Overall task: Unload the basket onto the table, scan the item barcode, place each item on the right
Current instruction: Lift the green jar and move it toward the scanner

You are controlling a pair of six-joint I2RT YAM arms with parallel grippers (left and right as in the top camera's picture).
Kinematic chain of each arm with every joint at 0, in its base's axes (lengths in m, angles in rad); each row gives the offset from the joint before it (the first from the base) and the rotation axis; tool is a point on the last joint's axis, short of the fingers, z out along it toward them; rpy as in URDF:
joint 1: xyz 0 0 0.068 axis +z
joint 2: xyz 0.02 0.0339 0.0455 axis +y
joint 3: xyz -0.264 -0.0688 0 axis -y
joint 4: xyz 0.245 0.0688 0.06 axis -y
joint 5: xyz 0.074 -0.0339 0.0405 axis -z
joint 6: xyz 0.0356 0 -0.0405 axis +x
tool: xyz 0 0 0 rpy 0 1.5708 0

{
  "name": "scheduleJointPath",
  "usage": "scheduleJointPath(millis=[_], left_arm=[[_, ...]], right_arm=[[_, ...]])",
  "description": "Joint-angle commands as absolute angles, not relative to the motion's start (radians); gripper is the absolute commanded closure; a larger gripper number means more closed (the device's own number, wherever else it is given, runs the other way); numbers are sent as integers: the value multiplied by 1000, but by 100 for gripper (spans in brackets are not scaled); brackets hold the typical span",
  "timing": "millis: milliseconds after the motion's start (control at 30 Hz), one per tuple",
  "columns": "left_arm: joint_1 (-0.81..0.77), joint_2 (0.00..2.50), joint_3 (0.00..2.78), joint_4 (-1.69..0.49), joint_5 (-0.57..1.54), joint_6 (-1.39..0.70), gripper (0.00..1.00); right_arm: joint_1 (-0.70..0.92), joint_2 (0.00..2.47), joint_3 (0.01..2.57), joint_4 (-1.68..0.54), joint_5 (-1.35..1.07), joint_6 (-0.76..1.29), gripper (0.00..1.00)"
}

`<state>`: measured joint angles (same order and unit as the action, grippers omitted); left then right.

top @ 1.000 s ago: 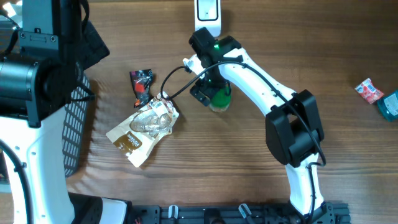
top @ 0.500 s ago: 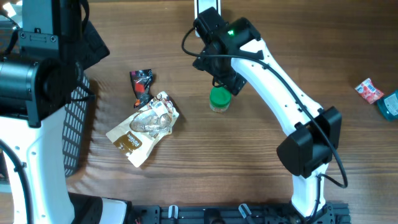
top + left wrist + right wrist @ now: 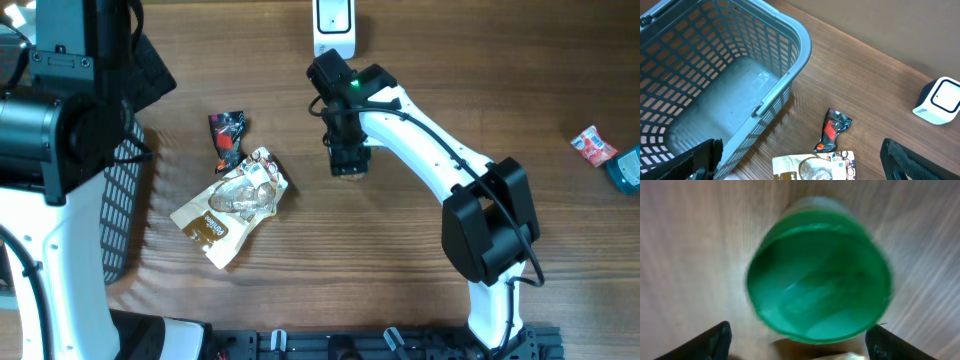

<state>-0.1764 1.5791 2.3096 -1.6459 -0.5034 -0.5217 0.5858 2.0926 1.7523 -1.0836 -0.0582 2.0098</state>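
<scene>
A jar with a green lid [image 3: 817, 275] stands upright on the wooden table, filling the right wrist view. My right gripper [image 3: 801, 349] hovers straight above it, open, with one dark finger [image 3: 705, 342] off each side of the lid and a gap to both. In the overhead view that gripper [image 3: 348, 160] covers the jar, and only a sliver of the jar [image 3: 350, 177] shows below it. The white barcode scanner [image 3: 333, 22] sits at the table's far edge, also seen as a white scanner [image 3: 940, 100] in the left wrist view. My left gripper [image 3: 800, 167] is open and holds nothing.
A grey mesh basket [image 3: 785, 95] fills the left side. A tan snack pouch [image 3: 232, 205] and a red-black wrapper [image 3: 226, 138] lie left of the jar. A red packet [image 3: 594, 146] and a teal item [image 3: 626, 170] sit at the far right.
My right gripper swung away toward the scanner, leaving the jar uncovered, then came back and now sits directly over the lid. Left arm unchanged.
</scene>
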Motion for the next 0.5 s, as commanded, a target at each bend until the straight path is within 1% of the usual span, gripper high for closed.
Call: scheduleJointPath(millis=[0,133,233,467], left_arm=[[-173,1573,2315,-1644,-506,-532,0],[-173,1573,2315,-1644,-506,-532,0],[-173,1573,2315,-1644,-506,-532,0],[-173,1573,2315,-1644,-506,-532,0]], right_arm=[[590,2104,1746,-1065,-46,2070,15],[589,2104,1745,-1070,-19,2070,11],[588,2104,1745,-1097,7,2070,11],[575,2104,1679,-1077,6,2070,9]])
